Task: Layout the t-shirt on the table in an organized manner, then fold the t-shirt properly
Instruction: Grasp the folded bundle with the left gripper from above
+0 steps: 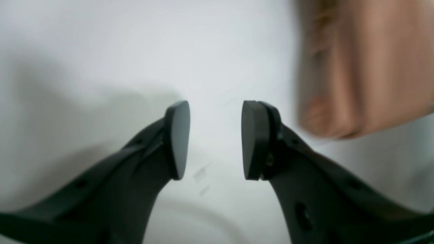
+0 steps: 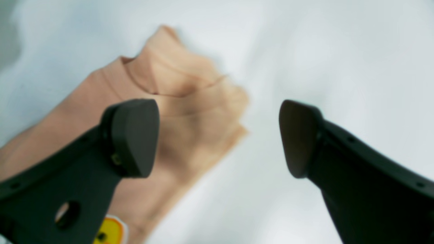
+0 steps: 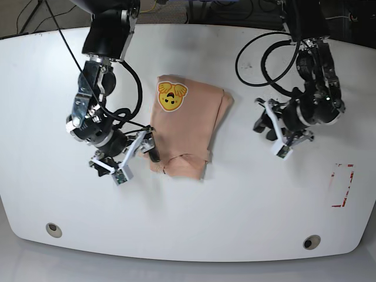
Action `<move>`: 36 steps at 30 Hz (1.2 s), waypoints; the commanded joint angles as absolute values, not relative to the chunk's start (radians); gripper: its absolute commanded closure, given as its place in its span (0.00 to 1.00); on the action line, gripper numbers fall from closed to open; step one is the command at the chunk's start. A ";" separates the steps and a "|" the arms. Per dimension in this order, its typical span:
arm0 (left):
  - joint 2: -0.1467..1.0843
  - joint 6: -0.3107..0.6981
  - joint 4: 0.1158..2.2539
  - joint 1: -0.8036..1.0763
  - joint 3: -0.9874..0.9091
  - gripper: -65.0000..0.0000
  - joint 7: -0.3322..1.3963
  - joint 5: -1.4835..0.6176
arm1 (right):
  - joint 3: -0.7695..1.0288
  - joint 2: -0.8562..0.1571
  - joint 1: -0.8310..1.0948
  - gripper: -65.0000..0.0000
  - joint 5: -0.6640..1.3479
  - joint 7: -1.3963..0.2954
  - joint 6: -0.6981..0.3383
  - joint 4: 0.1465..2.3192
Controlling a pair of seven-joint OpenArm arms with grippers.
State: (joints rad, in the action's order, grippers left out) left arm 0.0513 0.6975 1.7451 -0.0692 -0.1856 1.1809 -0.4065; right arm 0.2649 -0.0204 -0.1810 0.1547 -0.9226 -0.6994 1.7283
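The peach t-shirt (image 3: 188, 126) lies folded into a narrow stack in the middle of the white table (image 3: 205, 217), with its yellow bear print (image 3: 171, 97) facing up at the far end. My right gripper (image 3: 150, 145) hovers at the shirt's near left corner. In the right wrist view this gripper (image 2: 217, 135) is open and holds nothing, with the t-shirt (image 2: 190, 112) and a bit of the bear print (image 2: 112, 232) under its left finger. My left gripper (image 3: 264, 126) is off the shirt's right side, open over bare table (image 1: 215, 139), with blurred t-shirt (image 1: 366, 67) at the upper right.
Two grommet holes (image 3: 53, 230) (image 3: 311, 241) sit near the table's front edge. A red-marked rectangle (image 3: 342, 185) is at the right. Black cables (image 3: 264, 59) loop from the left arm near the back edge.
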 commanded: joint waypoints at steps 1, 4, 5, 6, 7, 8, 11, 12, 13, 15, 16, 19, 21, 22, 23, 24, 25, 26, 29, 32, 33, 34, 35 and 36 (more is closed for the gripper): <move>0.008 0.698 1.758 -0.128 -0.134 0.63 1.153 -0.418 | 0.294 -0.039 -0.170 0.18 0.162 -0.918 -0.698 1.810; -0.036 0.698 1.735 -0.150 -0.056 0.63 1.115 -0.390 | 0.323 -0.077 -0.140 0.18 0.162 -0.937 -0.698 1.868; -0.048 0.698 1.728 -0.156 -0.027 0.63 1.090 -0.372 | 0.334 -0.087 -0.131 0.18 0.162 -0.941 -0.698 1.882; -0.064 0.698 1.719 -0.159 0.001 0.63 1.061 -0.351 | 0.343 -0.096 -0.124 0.18 0.162 -0.946 -0.698 1.896; -0.074 0.698 1.712 -0.163 0.022 0.63 1.040 -0.335 | 0.352 -0.102 -0.119 0.18 0.162 -0.947 -0.698 1.905; -0.094 0.698 1.698 -0.170 0.054 0.63 1.001 -0.303 | 0.366 -0.110 -0.113 0.18 0.162 -0.947 -0.698 1.916; -0.143 0.698 1.662 -0.186 0.120 0.63 0.915 -0.228 | 0.414 -0.128 -0.099 0.18 0.163 -0.947 -0.698 1.936; -0.157 0.696 1.646 -0.193 0.143 0.63 0.880 -0.196 | 0.430 -0.133 -0.094 0.18 0.166 -0.947 -0.698 1.940; -0.157 0.668 1.627 -0.197 0.165 0.63 0.849 -0.173 | 0.444 -0.137 -0.093 0.18 0.168 -0.947 -0.698 1.942; -0.157 0.615 1.590 -0.202 0.209 0.63 0.786 -0.131 | 0.460 -0.143 -0.088 0.18 0.166 -0.949 -0.698 1.948; -0.157 0.578 1.561 -0.206 0.245 0.63 0.743 -0.114 | 0.470 -0.148 -0.085 0.18 0.163 -0.949 -0.698 1.952; -0.157 0.479 1.488 -0.217 0.321 0.63 0.638 -0.093 | 0.484 -0.156 -0.079 0.18 0.168 -0.949 -0.698 1.954; -0.157 0.392 1.417 -0.226 0.381 0.63 0.556 -0.093 | 0.507 -0.156 -0.079 0.18 0.168 -0.949 -0.698 1.954; -0.157 0.351 1.389 -0.226 0.403 0.63 0.527 -0.093 | 0.518 -0.156 -0.079 0.18 0.165 -0.949 -0.698 1.954; -0.157 0.312 1.363 -0.226 0.421 0.63 0.499 -0.093 | 0.529 -0.156 -0.079 0.18 0.165 -0.949 -0.698 1.954; -0.157 0.289 1.345 -0.226 0.433 0.63 0.481 -0.093 | 0.538 -0.156 -0.079 0.18 0.163 -0.949 -0.698 1.954; -0.157 0.254 1.317 -0.228 0.452 0.63 0.455 -0.093 | 0.550 -0.156 -0.079 0.18 0.163 -0.949 -0.698 1.952; -0.157 0.234 1.297 -0.228 0.464 0.63 0.440 -0.091 | 0.556 -0.156 -0.079 0.18 0.163 -0.949 -0.698 1.952; -0.157 0.171 1.214 -0.232 0.509 0.63 0.383 -0.091 | 0.567 -0.154 -0.079 0.18 0.165 -0.949 -0.698 1.952; -0.157 0.133 1.150 -0.232 0.552 0.64 0.341 -0.090 | 0.568 -0.154 -0.079 0.18 0.165 -0.949 -0.698 1.952; -0.157 0.117 1.125 -0.232 0.564 0.65 0.328 -0.085 | 0.568 -0.154 -0.079 0.18 0.163 -0.949 -0.698 1.952; -0.157 0.107 1.113 -0.231 0.570 0.66 0.318 -0.081 | 0.568 -0.154 -0.079 0.18 0.163 -0.949 -0.698 1.952; -0.157 0.091 1.095 -0.229 0.579 0.70 0.306 -0.070 | 0.568 -0.154 -0.079 0.18 0.163 -0.949 -0.698 1.952; -0.157 0.084 1.086 -0.228 0.582 0.71 0.300 -0.065 | 0.568 -0.154 -0.079 0.18 0.163 -0.949 -0.698 1.952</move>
State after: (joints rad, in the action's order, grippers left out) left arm -0.1455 0.0929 1.0920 -0.2104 0.5766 0.3202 -0.0723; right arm 0.5640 -0.1417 -0.0639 0.1516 -0.9737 -0.7013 1.9347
